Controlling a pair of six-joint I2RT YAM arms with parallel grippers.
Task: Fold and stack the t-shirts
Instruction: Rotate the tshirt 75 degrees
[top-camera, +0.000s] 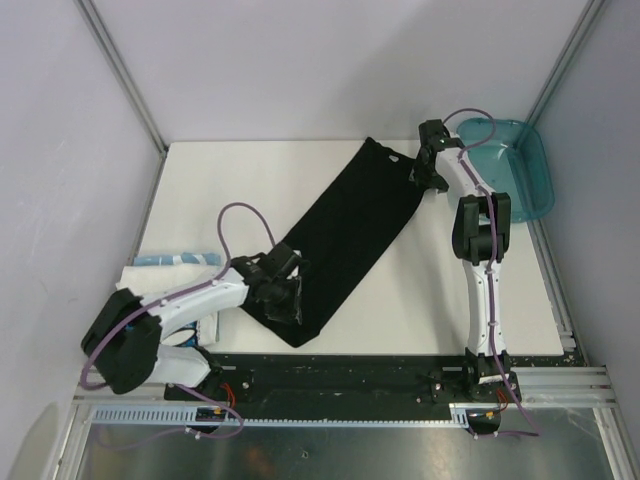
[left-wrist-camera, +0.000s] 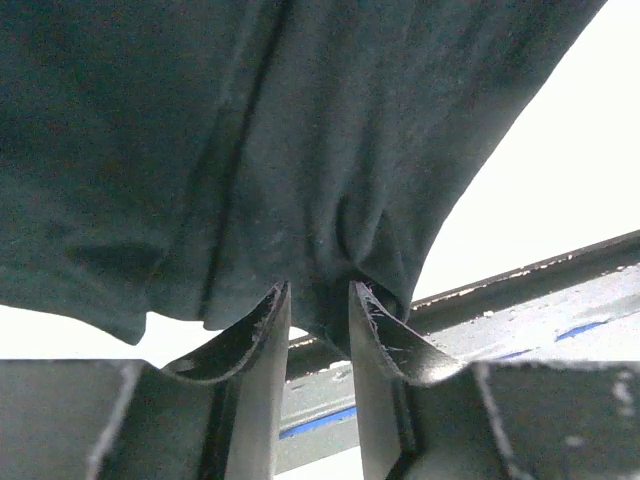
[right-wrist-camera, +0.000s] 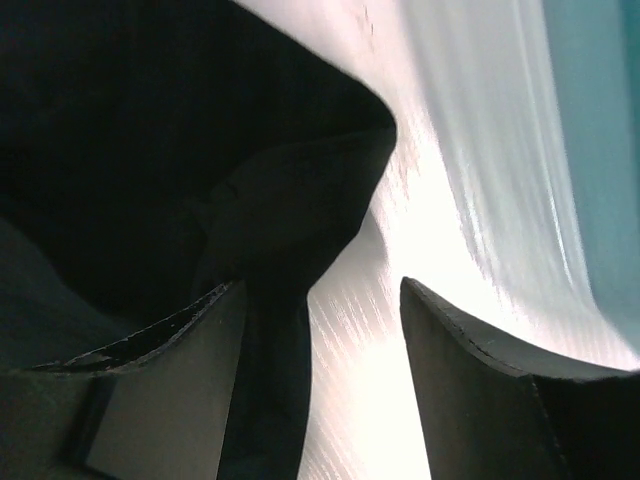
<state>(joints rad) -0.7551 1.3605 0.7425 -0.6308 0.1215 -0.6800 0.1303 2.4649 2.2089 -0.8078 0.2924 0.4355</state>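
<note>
1. The black t-shirt (top-camera: 350, 230) lies as a long strip on the tabletop (top-camera: 220, 180), running from upper right to lower centre
2. The left end effector (top-camera: 285, 300) sits at the strip's lower end; its fingers (left-wrist-camera: 265, 330) stand narrowly apart with a pucker of cloth between the tips; whether they pinch it I cannot tell
3. The right end effector (top-camera: 425, 178) is at the upper end, jaws wide apart over the shirt's edge
4. The white t-shirt (top-camera: 140, 275) lies folded at the left, partly under the left arm; a teal bin (top-camera: 520, 170) sits at upper right
</note>
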